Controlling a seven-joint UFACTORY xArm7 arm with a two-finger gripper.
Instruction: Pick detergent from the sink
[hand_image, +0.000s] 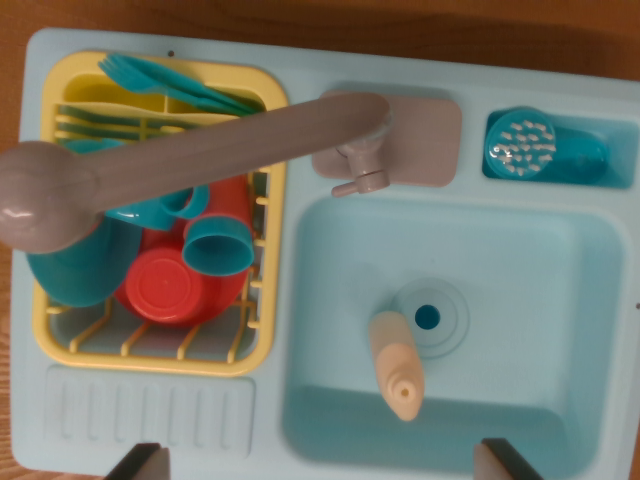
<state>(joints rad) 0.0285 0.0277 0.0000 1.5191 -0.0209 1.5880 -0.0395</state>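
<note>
The detergent bottle (397, 364), a single pale beige bottle, lies on its side on the floor of the sink basin (540, 300), its capped nozzle towards the bottom of the wrist view and its body just left of the round drain (430, 318), whose rim it touches or overlaps. The camera looks straight down into the basin, so the arm is poised above the sink with the wrist pointing down. Only the two dark tips of the gripper (325, 462) show at the bottom edge, one at the wrist view's left over the ribbed draining board (150, 410) and one at the right over the basin's near wall; they stand wide apart, nothing between them, and the bottle lies clear of both. Behind the basin one grey faucet (200, 160) rises from a grey base plate, its long spout swung to the wrist view's left over the dish rack, with one small lever handle (362, 184) below the base. In the recess at the upper right sits one teal scrubbing brush (535, 145) with white bristles. The yellow dish rack (150, 210) at the left holds a red bowl or plate (170, 285), one teal cup (217, 243) on its side, other teal dishes partly hidden under the spout, and teal cutlery (170, 80) across its top corner; its exact count cannot be told. The whole light-blue unit rests on a wooden surface (300, 15).
</note>
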